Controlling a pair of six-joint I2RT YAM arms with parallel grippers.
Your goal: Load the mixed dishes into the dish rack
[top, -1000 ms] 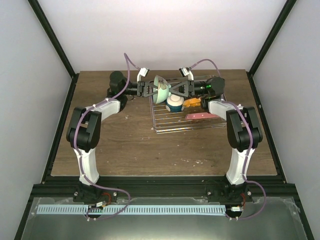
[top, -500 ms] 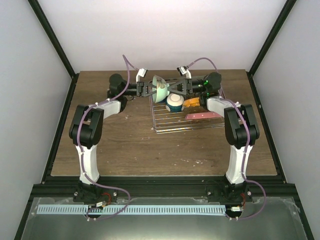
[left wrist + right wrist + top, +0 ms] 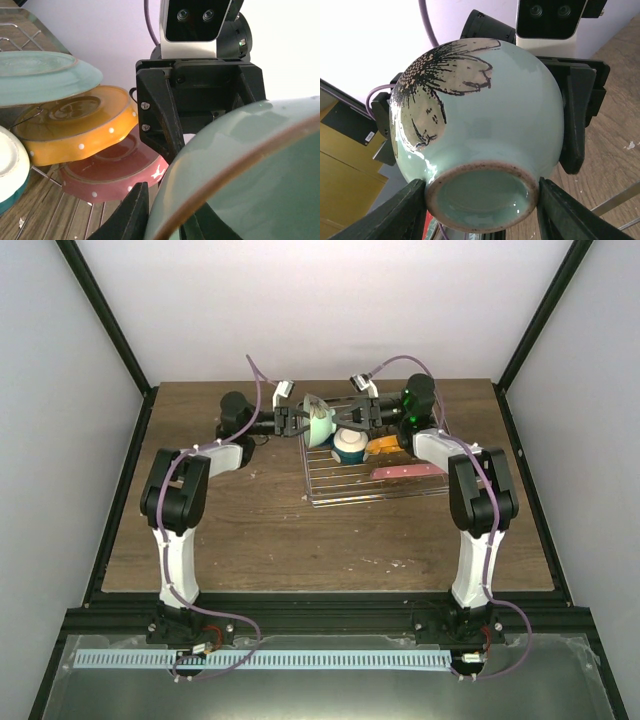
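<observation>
While the mint-green bowl (image 3: 320, 426) hangs on its side over the far left corner of the chrome wire dish rack (image 3: 345, 499), the right gripper (image 3: 482, 202) clamps its foot. The left gripper (image 3: 302, 423) straddles the rim, how firmly I can't tell. A slack hold could drop it onto the cream-white bowl (image 3: 349, 445) nearby.

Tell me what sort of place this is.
Probably a robot test cell, not a kitchen: white walls and a black frame enclose a wooden table, the left arm and right arm stand at its near edge, and a dish rack sits on it.
</observation>
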